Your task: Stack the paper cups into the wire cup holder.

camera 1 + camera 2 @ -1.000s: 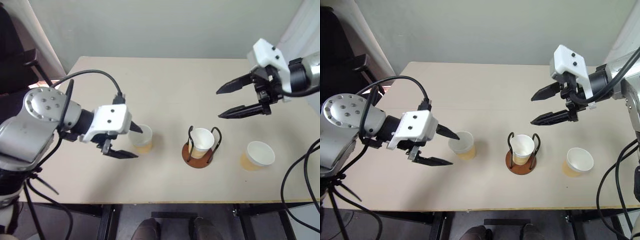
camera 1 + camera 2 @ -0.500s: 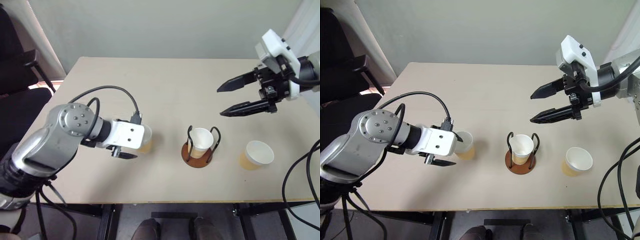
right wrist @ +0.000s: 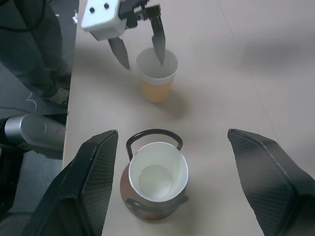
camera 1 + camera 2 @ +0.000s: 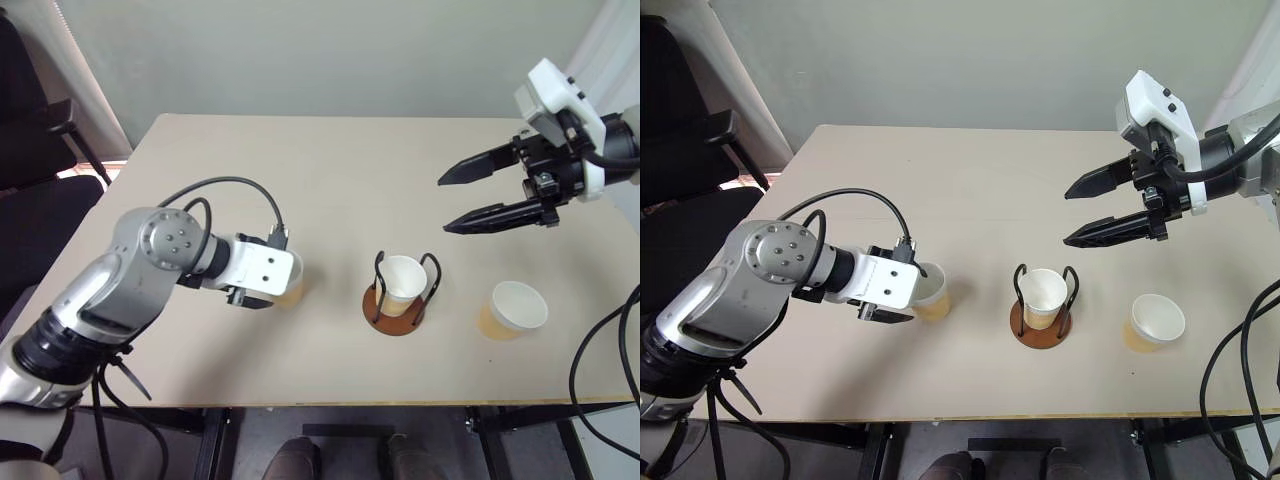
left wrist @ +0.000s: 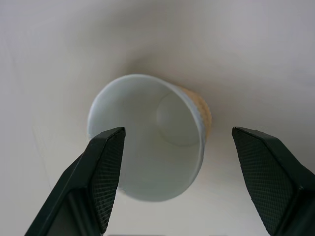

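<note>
My left gripper (image 5: 172, 172) is down at the leftmost paper cup (image 4: 930, 291), fingers (image 5: 101, 172) spread wide with the cup standing upright but not between them; one finger is over its open mouth, the other is well off the wall, so nothing is pinched. That cup stands on the table (image 4: 970, 190) at about nine o'clock from the wire cup holder (image 4: 1044, 322), near it but apart. The holder rests near the middle of the table's near half, and one cup (image 4: 1045, 297) is seated inside its black loops, leaning a little, white mouth up. At three o'clock from the holder stands the third cup (image 4: 1155, 322), upright and alone near the table's right edge. My right gripper (image 4: 1102, 207) hangs in the air above the table at about one o'clock from the holder, fingers (image 4: 1100, 181) spread apart and empty, pointing toward my left.
</note>
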